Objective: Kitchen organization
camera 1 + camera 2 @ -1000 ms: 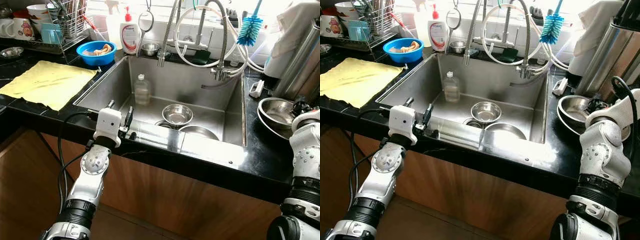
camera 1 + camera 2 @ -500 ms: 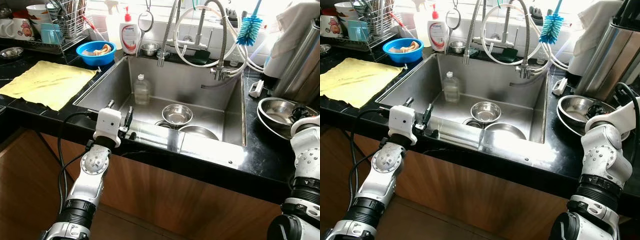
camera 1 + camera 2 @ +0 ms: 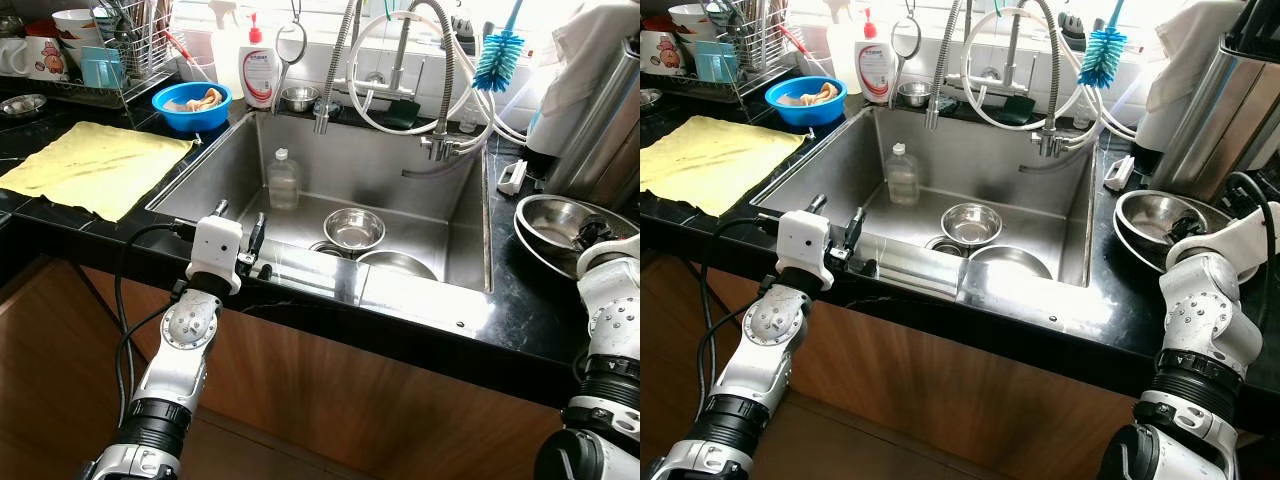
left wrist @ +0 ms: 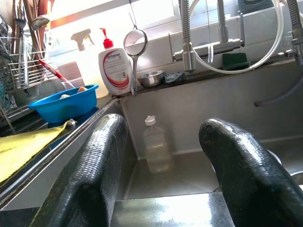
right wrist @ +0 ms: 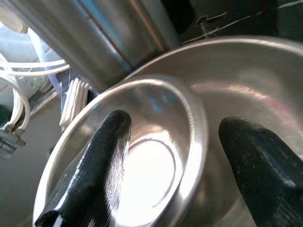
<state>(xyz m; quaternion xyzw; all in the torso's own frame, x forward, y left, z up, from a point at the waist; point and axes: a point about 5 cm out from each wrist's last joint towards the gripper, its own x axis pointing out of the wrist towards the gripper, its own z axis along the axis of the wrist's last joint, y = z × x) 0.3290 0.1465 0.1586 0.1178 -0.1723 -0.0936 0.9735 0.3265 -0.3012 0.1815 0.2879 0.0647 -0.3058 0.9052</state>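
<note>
A stack of steel bowls (image 3: 548,220) sits on the black counter right of the sink (image 3: 400,165). My right gripper (image 5: 189,156) is open inside it. One finger (image 5: 102,156) lies in the smaller inner bowl (image 5: 151,170), the other over the larger bowl (image 5: 255,94), so the inner rim runs between them. My left gripper (image 3: 240,235) is open at the sink's front edge, with nothing between its fingers (image 4: 94,175). In the sink lie a small steel bowl (image 3: 354,228), a second steel dish (image 3: 397,264) and a clear plastic bottle (image 3: 283,180).
A yellow cloth (image 3: 95,165) covers the left counter, with a blue bowl (image 3: 192,105), a soap bottle (image 3: 260,72) and a dish rack (image 3: 125,45) behind it. Faucet hoses (image 3: 440,90) and a blue brush (image 3: 497,55) hang over the sink. A tall steel canister (image 3: 605,130) stands far right.
My right wrist has sunk a little and its fingers have gone further into the bowls on the counter. The left arm has not moved.
</note>
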